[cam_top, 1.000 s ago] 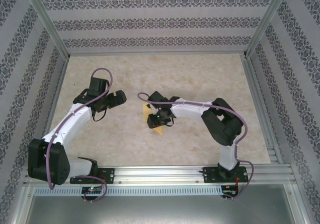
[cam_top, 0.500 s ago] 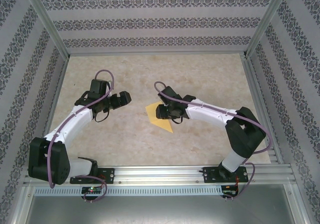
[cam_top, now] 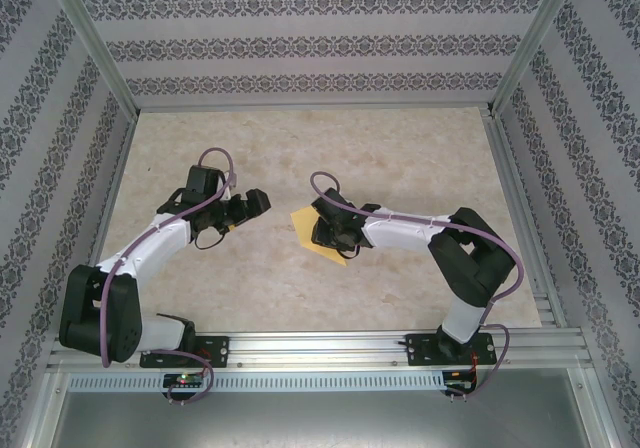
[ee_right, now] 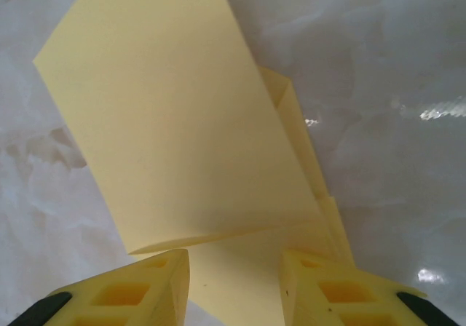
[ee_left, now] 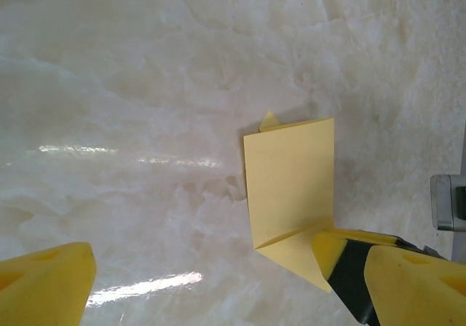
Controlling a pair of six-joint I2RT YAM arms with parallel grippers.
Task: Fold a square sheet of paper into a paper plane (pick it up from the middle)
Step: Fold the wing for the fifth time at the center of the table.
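Yellow-orange and thin, the square sheet of paper (cam_top: 300, 218) lies near the middle of the worktop (cam_top: 400, 158), partly folded. One panel stands up off the surface along a crease, and a flatter layer runs out beneath it to a pointed corner. We judge the plane to be at an early stage, since the raised panel has not been pressed down and no dart shape shows.

The right gripper (ee_right: 233, 257) sits low over the near end of the sheet. Its jaws are apart, with the flat layer passing between them and the raised panel rising just beyond the tips. We take this placement as a way to pin or steady the base layer, so the fold line does not wander. We cannot tell whether the tips actually touch the paper.

The left gripper (ee_left: 207, 268) is also spread wide, holding nothing. From above it is near the sheet but apart from it, on the sheet's left. Both of its tips are clear of the sheet in its own camera. That stance suits a helper ready to take the free edge.

The worktop is glossy, so a light sheet like this may slide if it is pushed from one side only
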